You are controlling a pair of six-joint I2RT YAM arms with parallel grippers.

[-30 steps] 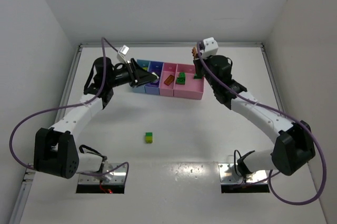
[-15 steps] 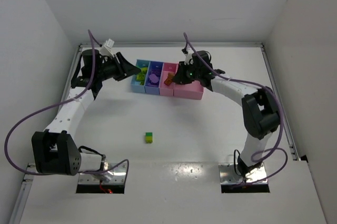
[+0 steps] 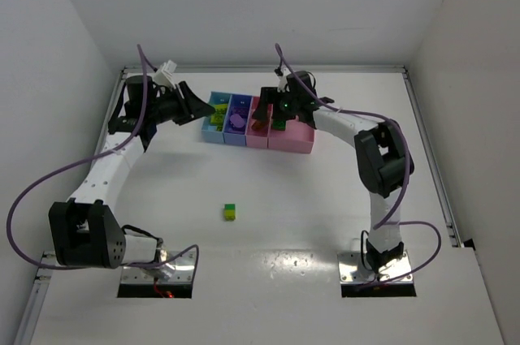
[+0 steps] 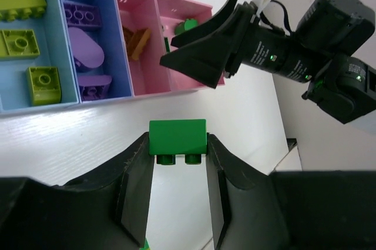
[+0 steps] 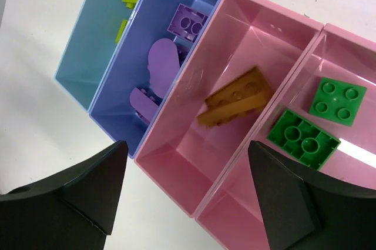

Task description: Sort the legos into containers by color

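Note:
The containers stand in a row at the back: light blue, blue, narrow pink, wider pink. My left gripper hovers just left of them, shut on a green lego. My right gripper hangs open and holds nothing above the narrow pink bin, where an orange lego lies. Two green legos lie in the wider pink bin. Purple pieces sit in the blue bin and yellow-green bricks in the light blue one. A small green-on-yellow stack stands on the table in front.
White walls enclose the table on the left, back and right. Both arms reach toward the bins from opposite sides, and the right gripper shows close ahead in the left wrist view. Purple cables loop beside each arm.
The right arm has swung left from the bins' right end to above the pink bins and its gripper has opened. The left gripper drew back left of the bins, still gripping the green lego.

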